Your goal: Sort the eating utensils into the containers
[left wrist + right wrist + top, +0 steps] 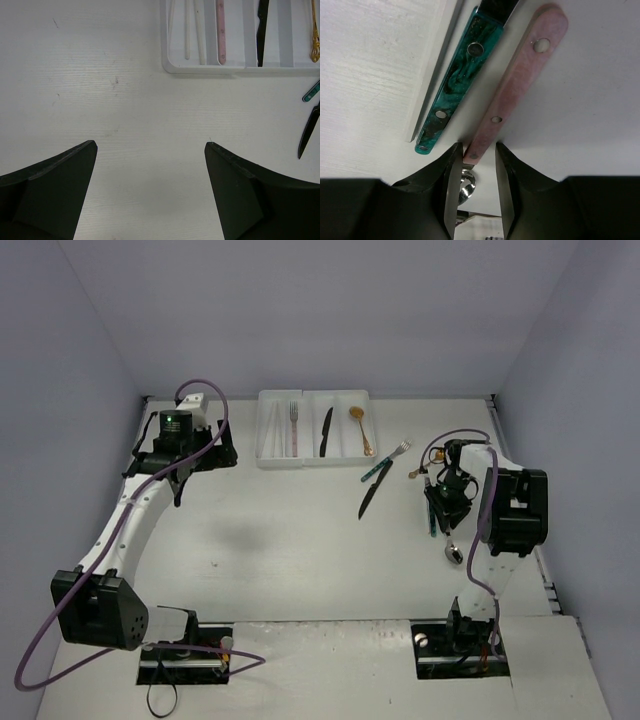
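Observation:
My right gripper [446,502] [479,147] is closing on the pink handle [515,85] of a spoon lying on the table; the handle sits slanted between the fingers, and the shiny bowl [452,552] shows behind them. A teal-handled utensil [455,85] lies right beside it. A teal fork [385,462] and a black knife [369,498] lie mid-table. The white tray [268,462] [200,69] holds a pink-handled fork [294,425], a black knife [326,430] and a gold spoon [360,428]. My left gripper [205,452] [150,150] hangs open over bare table, left of the tray.
A small gold piece [415,473] lies just left of the right gripper. A raised white strip [427,75] runs beside the teal handle. Grey walls close in the table on the left, back and right.

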You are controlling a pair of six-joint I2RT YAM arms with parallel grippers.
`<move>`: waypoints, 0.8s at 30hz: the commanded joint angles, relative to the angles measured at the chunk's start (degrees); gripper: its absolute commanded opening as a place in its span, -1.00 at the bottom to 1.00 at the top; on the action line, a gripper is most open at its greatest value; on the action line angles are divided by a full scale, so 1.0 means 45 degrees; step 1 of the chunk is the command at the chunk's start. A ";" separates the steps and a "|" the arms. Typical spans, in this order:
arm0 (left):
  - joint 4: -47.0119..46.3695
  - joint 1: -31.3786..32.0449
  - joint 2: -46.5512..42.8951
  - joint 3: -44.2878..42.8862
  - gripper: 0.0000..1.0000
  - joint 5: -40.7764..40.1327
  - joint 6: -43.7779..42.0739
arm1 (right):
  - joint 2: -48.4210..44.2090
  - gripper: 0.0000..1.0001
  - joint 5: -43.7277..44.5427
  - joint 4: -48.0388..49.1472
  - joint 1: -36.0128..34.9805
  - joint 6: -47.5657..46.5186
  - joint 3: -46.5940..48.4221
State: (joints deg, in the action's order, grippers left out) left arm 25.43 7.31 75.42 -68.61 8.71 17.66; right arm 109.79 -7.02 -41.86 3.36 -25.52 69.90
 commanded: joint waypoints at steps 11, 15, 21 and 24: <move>-0.0349 -0.0140 0.0046 -0.0817 0.76 -0.0043 -0.0096 | -0.0034 -1.00 -0.0275 -0.0276 -0.0032 0.0167 0.0270; -0.0259 -0.0121 0.0127 -0.0929 0.76 0.0058 -0.0107 | -0.0895 -1.00 -0.0346 -0.1003 -0.0042 0.0054 0.0764; -0.0085 -0.0121 0.0252 -0.1347 0.76 0.0368 -0.0264 | -0.2460 -1.00 -0.0121 -0.1920 -0.0155 -0.0908 0.2292; -0.0375 -0.0140 0.0033 -0.1339 0.76 0.1503 -0.0477 | -0.3981 -1.00 0.0231 -0.1843 -0.0553 -0.2378 0.3280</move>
State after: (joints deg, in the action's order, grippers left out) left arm 26.70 7.31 77.23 -71.11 9.84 17.23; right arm 103.87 -7.31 -46.36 2.86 -28.03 77.49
